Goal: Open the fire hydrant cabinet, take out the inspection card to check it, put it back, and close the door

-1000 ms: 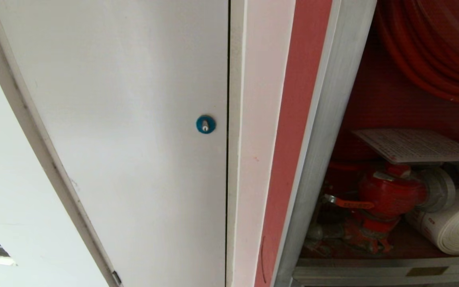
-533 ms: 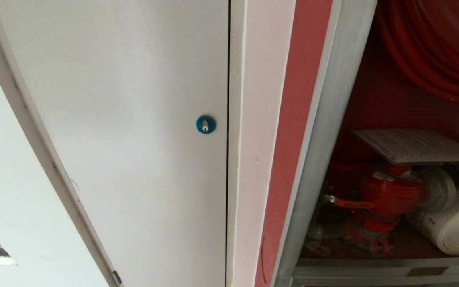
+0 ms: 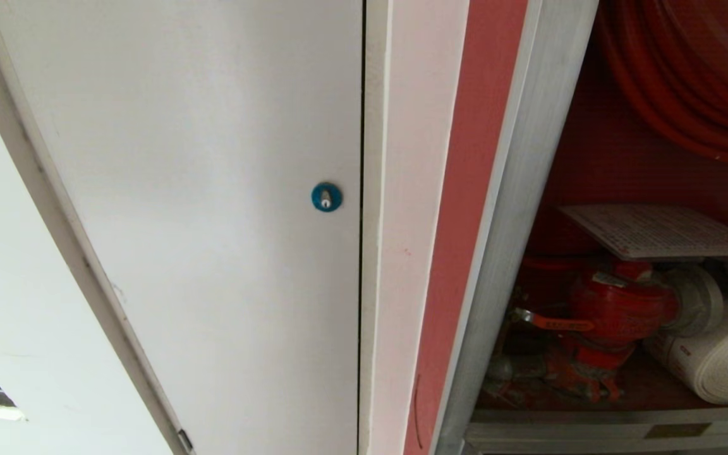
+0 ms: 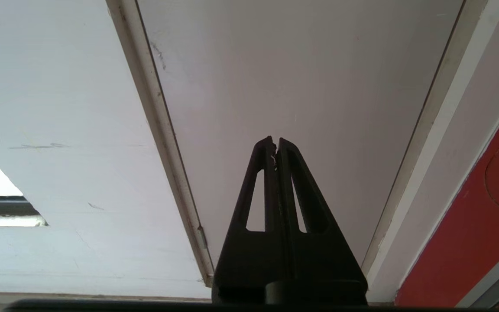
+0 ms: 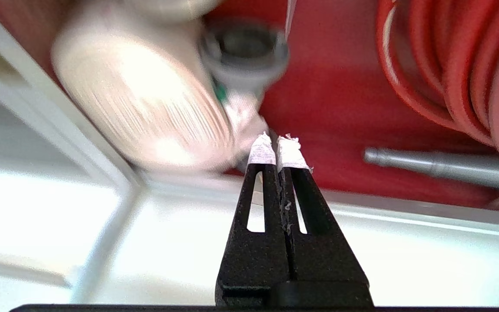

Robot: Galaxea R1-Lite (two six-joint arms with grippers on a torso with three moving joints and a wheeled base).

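Inspection card (image 3: 658,230) lies flat atop the red valve (image 3: 620,309) — right tool (image 5: 277,145) (seemingly empty) pinched together, left tool (image 4: 274,141) likewise.

In my head view, a plain door (image 3: 200,208) fills the left and centre of the frame, its round lock (image 3: 326,197) near the door's right edge. Right of that door stands the fire hydrant cabinet (image 3: 515,208), open along the frame's right side. Inside it, the hose reel (image 3: 686,82) sits upper right; below it the inspection card (image 3: 661,230) lies flat on the valve (image 3: 617,309), with the rolled hose (image 3: 724,363) just right of the valve, lower right.
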